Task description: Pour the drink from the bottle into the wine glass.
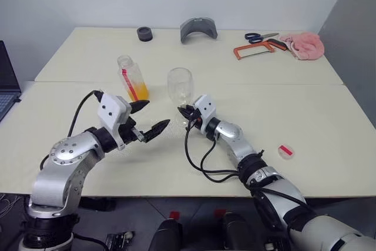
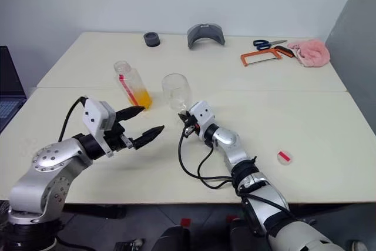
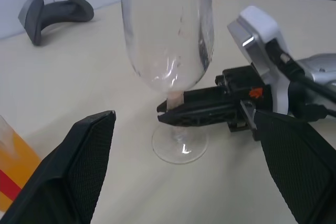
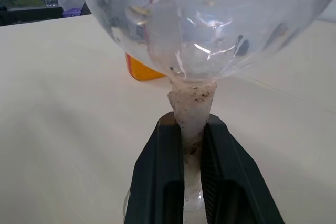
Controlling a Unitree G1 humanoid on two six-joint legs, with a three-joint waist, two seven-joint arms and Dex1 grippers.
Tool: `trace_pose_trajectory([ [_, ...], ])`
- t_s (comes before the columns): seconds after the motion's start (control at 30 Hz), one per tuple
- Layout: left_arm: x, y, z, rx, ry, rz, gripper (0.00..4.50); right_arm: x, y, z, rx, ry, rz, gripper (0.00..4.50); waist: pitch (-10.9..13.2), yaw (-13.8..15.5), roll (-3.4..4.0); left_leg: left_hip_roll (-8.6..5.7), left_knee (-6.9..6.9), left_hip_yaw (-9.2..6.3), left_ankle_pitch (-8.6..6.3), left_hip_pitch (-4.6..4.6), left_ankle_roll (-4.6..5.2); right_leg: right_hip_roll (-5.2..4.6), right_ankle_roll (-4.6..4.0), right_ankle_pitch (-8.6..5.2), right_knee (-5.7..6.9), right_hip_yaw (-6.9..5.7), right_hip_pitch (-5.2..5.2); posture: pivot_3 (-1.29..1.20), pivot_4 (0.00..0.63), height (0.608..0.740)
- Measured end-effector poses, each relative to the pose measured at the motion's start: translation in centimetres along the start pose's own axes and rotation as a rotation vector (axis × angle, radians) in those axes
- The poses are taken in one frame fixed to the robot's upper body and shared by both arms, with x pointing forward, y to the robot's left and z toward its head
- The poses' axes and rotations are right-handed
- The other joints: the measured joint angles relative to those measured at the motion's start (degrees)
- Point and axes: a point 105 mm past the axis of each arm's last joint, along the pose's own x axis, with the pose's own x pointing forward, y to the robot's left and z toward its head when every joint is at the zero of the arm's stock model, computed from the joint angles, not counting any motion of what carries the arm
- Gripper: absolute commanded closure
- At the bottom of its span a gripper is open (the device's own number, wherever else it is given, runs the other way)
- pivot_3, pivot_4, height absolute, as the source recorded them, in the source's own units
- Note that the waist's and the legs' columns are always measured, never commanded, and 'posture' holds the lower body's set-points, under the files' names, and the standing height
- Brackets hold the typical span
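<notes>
An empty clear wine glass (image 1: pixel 180 85) stands upright mid-table, and my right gripper (image 1: pixel 184 113) is shut on its stem (image 4: pixel 190 114), just above the round foot (image 3: pixel 179 144). To its left stands the uncapped bottle (image 1: pixel 132 78), its lower part holding orange drink (image 1: pixel 137 91). My left gripper (image 1: pixel 148 117) hovers open in front of the bottle and left of the glass, with nothing between its fingers. In the left wrist view the glass (image 3: pixel 168 35) and the right gripper (image 3: pixel 202 113) show between my two left fingertips (image 3: pixel 79 171).
A red and white cap (image 1: pixel 286 151) lies on the table at the right. Along the far edge sit a black roll (image 1: pixel 144 33), a grey arched piece (image 1: pixel 198 29), scissors (image 1: pixel 258 37), an orange hacksaw (image 1: pixel 254 49) and a pink cloth (image 1: pixel 305 45). A laptop (image 1: pixel 7 83) sits at the far left.
</notes>
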Motion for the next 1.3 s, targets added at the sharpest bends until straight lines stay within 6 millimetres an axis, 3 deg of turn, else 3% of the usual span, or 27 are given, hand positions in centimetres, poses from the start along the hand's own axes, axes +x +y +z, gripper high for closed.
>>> trace_pose_trajectory([
  [0.13, -1.5, 0.8, 0.8, -0.004, 0.003, 0.037, 0.00, 0.0, 0.1, -0.1, 0.000, -0.002, 0.001, 4.37, 0.0, 0.0, 0.00, 0.00, -0.01, 0.01, 0.01, 0.02, -0.01, 0.01, 0.00, 0.00, 0.00, 0.00, 0.00, 0.00, 0.150, 0.740],
  [0.5, -4.8, 2.3, -0.4, 0.002, 0.068, 0.105, 0.00, 0.1, 0.0, -0.1, 0.029, -0.013, 0.002, 4.37, 0.0, 0.0, 0.01, -0.05, -0.02, 0.02, 0.01, 0.05, -0.01, 0.02, -0.01, -0.01, -0.01, 0.01, 0.02, 0.00, 0.150, 0.740],
  [0.67, -5.1, 2.7, -0.6, 0.017, 0.062, 0.118, 0.00, 0.0, 0.1, -0.2, 0.038, -0.010, 0.015, 2.77, 0.0, 0.0, 0.01, -0.05, -0.02, 0.02, 0.00, 0.04, -0.01, 0.02, -0.01, -0.01, -0.02, 0.00, 0.02, 0.00, 0.150, 0.740],
  [0.9, -5.1, 3.3, -0.8, 0.037, 0.043, 0.127, 0.00, -0.2, 0.2, -0.5, 0.051, 0.004, 0.027, 0.19, 0.0, 0.0, 0.02, -0.04, -0.03, 0.02, 0.00, 0.05, -0.01, 0.03, -0.01, -0.01, -0.02, 0.00, 0.02, 0.00, 0.150, 0.740],
  [0.93, -5.2, 3.4, -0.8, 0.037, 0.038, 0.131, 0.00, -0.2, 0.2, -0.6, 0.053, 0.006, 0.029, 0.04, 0.0, 0.0, 0.02, -0.04, -0.03, 0.03, 0.00, 0.04, -0.01, 0.03, -0.01, -0.01, -0.02, 0.01, 0.02, 0.00, 0.150, 0.740],
  [1.3, -4.9, 3.7, -0.3, 0.042, -0.023, 0.131, 0.00, -0.2, 0.3, -0.6, 0.061, 0.005, 0.032, 0.04, 0.0, 0.0, 0.02, -0.02, -0.03, 0.02, 0.00, 0.04, 0.00, 0.02, -0.01, -0.01, -0.02, 0.00, 0.01, 0.00, 0.150, 0.740],
])
